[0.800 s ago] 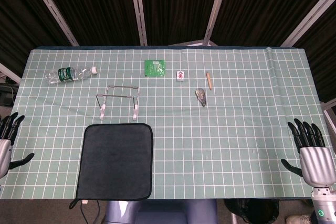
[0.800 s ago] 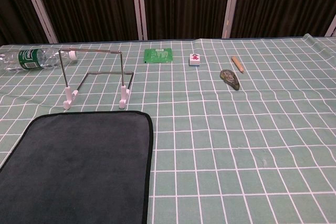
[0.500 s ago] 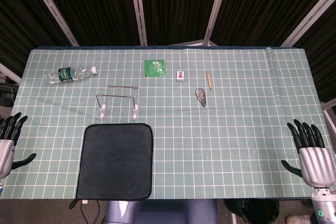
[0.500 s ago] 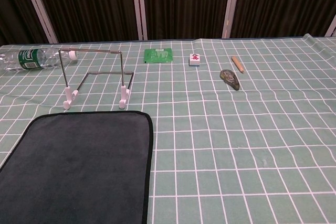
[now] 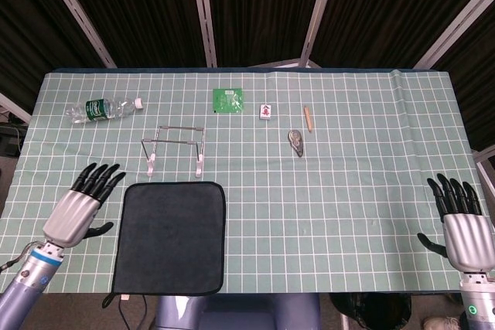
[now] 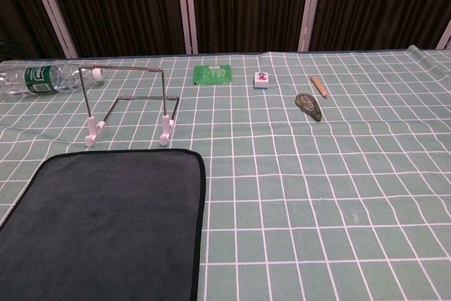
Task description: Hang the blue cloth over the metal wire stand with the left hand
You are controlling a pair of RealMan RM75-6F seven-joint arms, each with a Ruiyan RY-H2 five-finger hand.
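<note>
So the left hand (image 5: 77, 205) was empty here, fingers spread and stretched out straight, thumb sticking off to the side, not touching anything. It sat over the table (image 5: 363, 168) just beside the left edge of the blue cloth (image 5: 172, 236), palm down, fingers pointing up and a bit right toward the metal wire stand (image 5: 175, 147). Its forearm came in at an angle from the bottom left corner of the head view. The chest view didn't catch either hand.

The right hand (image 5: 462, 222) was also empty with fingers apart, parked at the far right edge of the table, fingers pointing away from the robot.

Compared with half a second before, the left hand had swung in a lot: it was only peeking in at the left frame edge back then, and now the whole hand was out over the table next to the cloth. The right hand barely shifted.

The cloth lay flat near the front edge, looking very dark, with the wire stand standing upright just behind it, apart from it. Further back were a plastic water bottle (image 5: 104, 107) lying on its side, a green packet (image 5: 227, 100), a mahjong tile (image 5: 267, 111), a small wooden stick (image 5: 307, 118) and a correction tape dispenser (image 5: 295, 141).
</note>
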